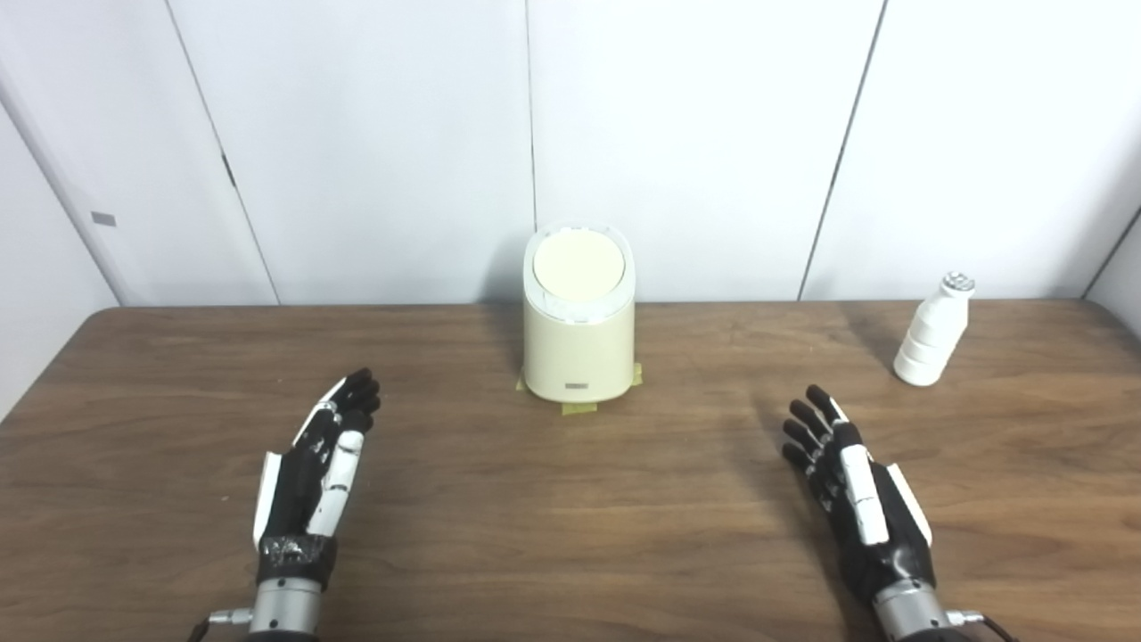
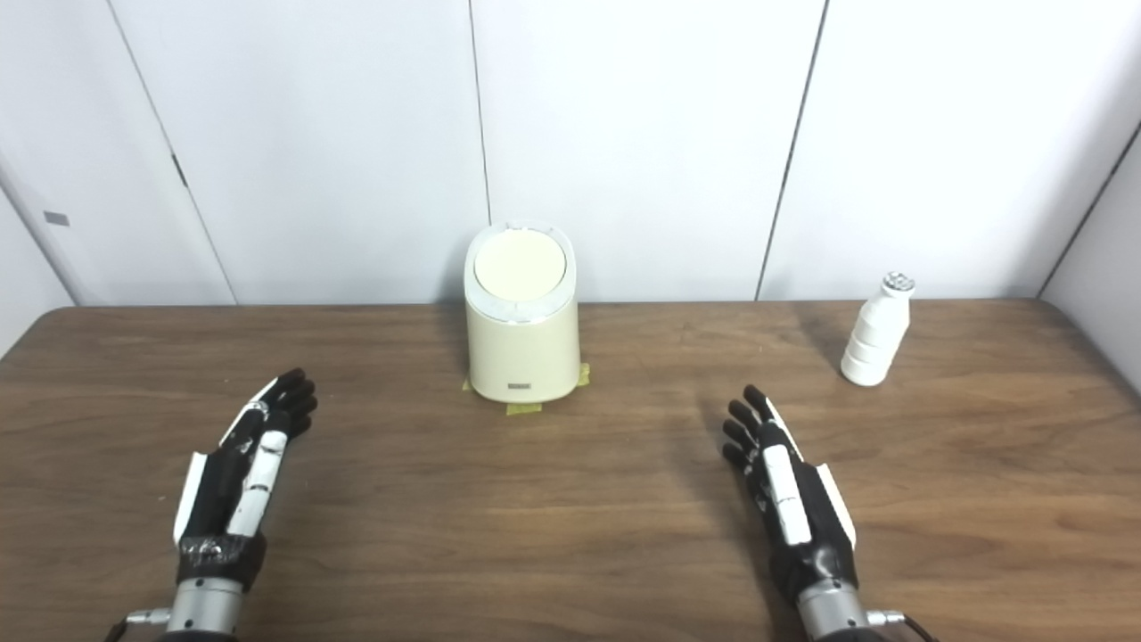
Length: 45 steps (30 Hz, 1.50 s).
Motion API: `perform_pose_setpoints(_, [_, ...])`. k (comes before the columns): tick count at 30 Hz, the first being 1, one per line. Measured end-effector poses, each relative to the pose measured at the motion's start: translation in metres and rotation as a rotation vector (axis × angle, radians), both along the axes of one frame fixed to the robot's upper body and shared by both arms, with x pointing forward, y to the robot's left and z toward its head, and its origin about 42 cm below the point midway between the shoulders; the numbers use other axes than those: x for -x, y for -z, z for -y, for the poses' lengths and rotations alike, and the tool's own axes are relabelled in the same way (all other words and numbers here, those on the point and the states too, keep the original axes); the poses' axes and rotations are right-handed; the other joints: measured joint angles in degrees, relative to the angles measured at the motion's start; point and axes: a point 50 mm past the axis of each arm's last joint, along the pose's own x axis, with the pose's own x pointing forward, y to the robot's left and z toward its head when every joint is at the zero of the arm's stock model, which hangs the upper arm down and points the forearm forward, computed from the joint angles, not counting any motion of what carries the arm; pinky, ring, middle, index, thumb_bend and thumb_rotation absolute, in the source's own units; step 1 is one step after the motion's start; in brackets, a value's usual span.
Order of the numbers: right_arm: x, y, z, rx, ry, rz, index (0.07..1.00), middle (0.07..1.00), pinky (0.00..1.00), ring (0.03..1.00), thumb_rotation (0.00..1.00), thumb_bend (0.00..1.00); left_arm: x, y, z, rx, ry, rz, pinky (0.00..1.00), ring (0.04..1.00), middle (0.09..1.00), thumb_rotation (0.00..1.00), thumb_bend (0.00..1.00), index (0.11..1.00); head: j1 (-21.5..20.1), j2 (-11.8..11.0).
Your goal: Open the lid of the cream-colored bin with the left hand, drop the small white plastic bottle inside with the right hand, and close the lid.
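my left hand point(image 1: 316, 477), black and white with fingers stretched out and a little apart, hangs over the near left of the brown wood-grain table point(image 1: 570, 535) and holds nothing. my right hand point(image 1: 851, 490) mirrors it on the near right, fingers spread, also empty. neither touches anything i need.

out from the left hand, toward the middle back of the table, stands the cream-colored cylindrical plastic bin point(image 1: 579, 343) with its round cream lid point(image 1: 578, 266) lying flat and shut inside a pale rim. strips of yellowish tape point(image 1: 579, 408) peek out at its foot. out from the right hand, farther back and to the right, the small white ribbed plastic bottle point(image 1: 931, 332) with a silvery cap stands upright, well apart from the bin.

what worries me: i judge the lid to be a press or flip type, and a push off-centre could shove the whole bin backward if the tape gives. the bottle is narrow and upright, so a clumsy approach by my right hand could knock it over and send it rolling toward the table's right edge. dropping it before the lid is fully clear would bounce it off the rim.

there is a small dark label point(image 1: 578, 386) low on the bin's front; its writing is too small for me to read. i see no legible print on the bottle.
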Motion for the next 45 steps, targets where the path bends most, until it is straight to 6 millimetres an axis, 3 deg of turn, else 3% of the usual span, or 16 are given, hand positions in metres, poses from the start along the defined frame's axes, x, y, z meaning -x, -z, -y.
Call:
perform_pose_setpoints(19, [0.0,0.0,-0.001,-0.004,-0.001,-0.003,0.939,0.93,0.92,0.925,0.9,0.54,0.0,0.0,0.0,0.001,0.001,-0.006,0.89,0.867,0.865,0.7,0.4,0.887,-0.5,0.4])
perform_pose_setpoints(24, [0.0,0.0,-0.001,-0.006,-0.001,-0.003,0.935,0.927,0.91,0.922,0.91,0.53,0.0,0.001,-0.001,0.003,-0.001,-0.019,0.88,0.865,0.861,0.64,0.4,0.886,-0.7,0.1])
perform_pose_setpoints(28, [0.0,0.0,-0.002,-0.007,-0.002,-0.003,0.935,0.927,0.91,0.92,0.91,0.53,0.0,0.001,0.0,0.005,-0.012,-0.029,0.83,0.85,0.853,0.57,0.48,0.886,-0.4,-0.4])
perform_pose_setpoints(34, [0.0,0.0,-0.002,-0.007,-0.003,-0.002,0.93,0.925,0.91,0.919,0.92,0.53,0.0,0.001,-0.003,0.013,-0.06,-0.052,0.77,0.83,0.87,0.39,0.59,0.887,0.5,-1.3])
perform_pose_setpoints(39, [-0.005,0.0,-0.004,-0.012,-0.006,0.0,0.933,0.928,0.92,0.923,0.92,0.52,-0.004,0.0,-0.004,-0.052,-0.076,-0.112,0.79,0.81,0.836,0.29,0.65,0.872,0.2,-2.0])
perform_pose_setpoints(42, [-0.007,-0.001,-0.005,-0.014,-0.007,0.006,0.933,0.929,0.92,0.921,0.92,0.52,-0.007,-0.003,-0.008,-0.1,-0.085,-0.153,0.8,0.801,0.834,0.25,0.74,0.871,-0.3,-2.1])
perform_pose_setpoints(45, [-0.008,-0.002,-0.006,-0.012,-0.006,0.01,0.924,0.924,0.92,0.921,0.93,0.53,-0.018,-0.021,-0.019,-0.178,-0.096,-0.17,0.84,0.826,0.855,0.22,0.79,0.887,-0.5,-2.3])
